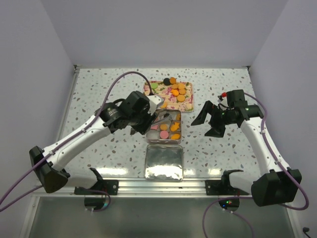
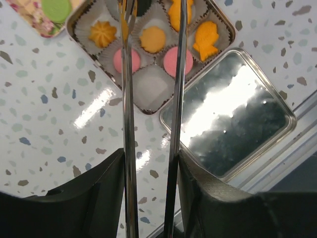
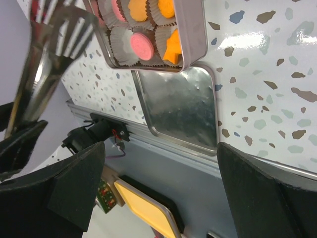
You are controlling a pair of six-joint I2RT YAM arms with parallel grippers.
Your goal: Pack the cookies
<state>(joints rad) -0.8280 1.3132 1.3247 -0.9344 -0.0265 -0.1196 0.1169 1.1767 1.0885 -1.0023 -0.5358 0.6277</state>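
Observation:
Cookies (image 1: 174, 89), mostly orange with some green and black, lie on a floral tray (image 1: 184, 105). A square tin (image 1: 179, 140) in front of it holds paper cups with orange and pink cookies (image 2: 152, 38); one near cup (image 2: 151, 87) is empty. My left gripper (image 1: 152, 118) (image 2: 151, 158) is shut on metal tongs (image 2: 130, 129), whose arms reach over the tin. The tong tips are cut off in the left wrist view; the slotted ends (image 3: 64, 25) show no cookie. My right gripper (image 1: 210, 120) (image 3: 163, 198) is open and empty, right of the tin.
The tin's shiny lid (image 1: 164, 162) (image 2: 233, 119) (image 3: 183, 106) lies upturned between the tin and the metal rail (image 1: 158, 185) at the table's near edge. White walls stand close around the speckled table (image 1: 99, 94).

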